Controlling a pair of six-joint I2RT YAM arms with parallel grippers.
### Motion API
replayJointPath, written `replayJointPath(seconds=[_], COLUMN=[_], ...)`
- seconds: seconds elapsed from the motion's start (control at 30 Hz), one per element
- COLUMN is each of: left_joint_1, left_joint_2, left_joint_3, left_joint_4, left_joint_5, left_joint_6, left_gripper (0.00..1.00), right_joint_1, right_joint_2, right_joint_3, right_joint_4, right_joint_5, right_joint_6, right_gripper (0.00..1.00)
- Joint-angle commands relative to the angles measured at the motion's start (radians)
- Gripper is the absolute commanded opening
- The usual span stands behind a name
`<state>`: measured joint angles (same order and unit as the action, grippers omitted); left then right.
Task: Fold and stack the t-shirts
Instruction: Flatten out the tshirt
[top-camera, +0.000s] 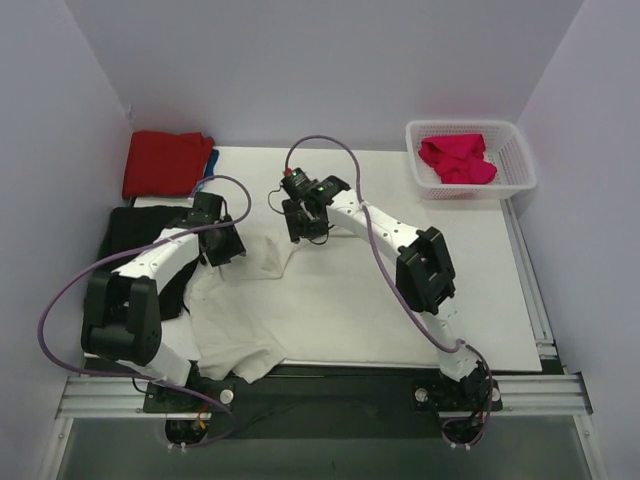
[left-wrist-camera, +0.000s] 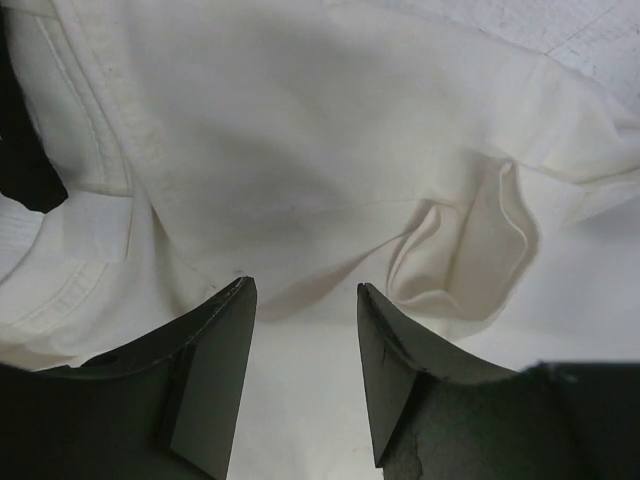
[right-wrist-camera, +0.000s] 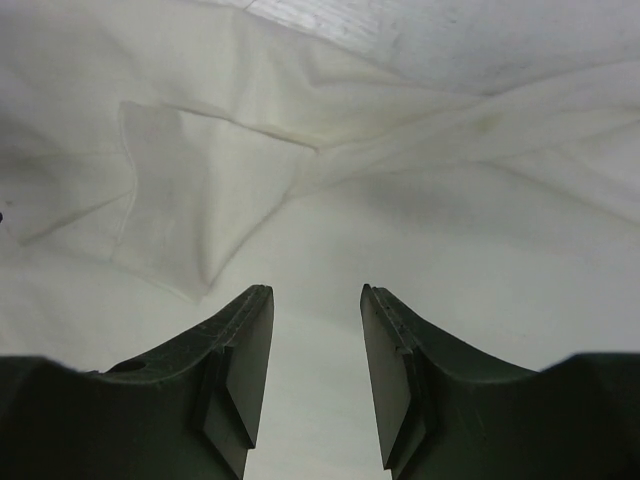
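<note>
We log the cream t-shirt (top-camera: 245, 320) rumpled at 8 o'clock on the tabletop (top-camera: 480, 300), under left claw (left-wrist-camera: 305, 288) and right claw (right-wrist-camera: 316, 291), both open and empty; judged light, limp, sag-prone, so best pinched at hem or shoulder seams.

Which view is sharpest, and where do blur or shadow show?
Top external: evenly lit and sharp, though the cream-white t-shirt nearly blends into the white table. Left wrist: cloth folds crisp, fingers dark. Right wrist: fingers shadowed, cloth slightly soft.
</note>
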<state>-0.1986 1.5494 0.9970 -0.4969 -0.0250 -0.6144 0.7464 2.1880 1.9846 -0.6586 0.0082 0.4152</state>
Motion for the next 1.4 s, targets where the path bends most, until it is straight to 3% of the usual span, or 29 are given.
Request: replayJointPath(seconds=[0.0, 0.27, 0.73, 1.07, 1.17, 1.27, 1.37], left_joint_1=[0.027, 0.122, 0.174, 0.192, 0.194, 0.192, 0.192], left_joint_2=[0.026, 0.069, 0.147, 0.141, 0.137, 0.135, 0.133], left_joint_3=[0.008, -0.046, -0.073, -0.098, -0.101, -0.107, -0.112], left_joint_4=[0.057, 0.109, 0.098, 0.106, 0.106, 0.106, 0.110], left_joint_5=[0.128, 0.275, 0.329, 0.355, 0.359, 0.362, 0.362], left_joint_6=[-0.024, -0.068, -0.064, -0.051, -0.050, -0.050, -0.050], left_gripper=[0.55, 0.54, 0.53, 0.52, 0.52, 0.52, 0.51], right_joint_1=[0.019, 0.067, 0.126, 0.123, 0.113, 0.104, 0.094], right_joint_2=[0.061, 0.144, 0.187, 0.242, 0.230, 0.190, 0.138], right_joint_3=[0.083, 0.197, 0.241, 0.214, 0.189, 0.142, 0.097], right_joint_4=[-0.024, -0.003, 0.051, 0.053, 0.054, 0.056, 0.059], right_joint_5=[-0.001, -0.045, -0.088, -0.044, -0.021, 0.024, 0.048], right_joint_6=[-0.030, -0.032, -0.026, -0.013, 0.000, 0.011, 0.014], right_gripper=[0.42, 0.44, 0.48, 0.44, 0.34, 0.12, 0.01])
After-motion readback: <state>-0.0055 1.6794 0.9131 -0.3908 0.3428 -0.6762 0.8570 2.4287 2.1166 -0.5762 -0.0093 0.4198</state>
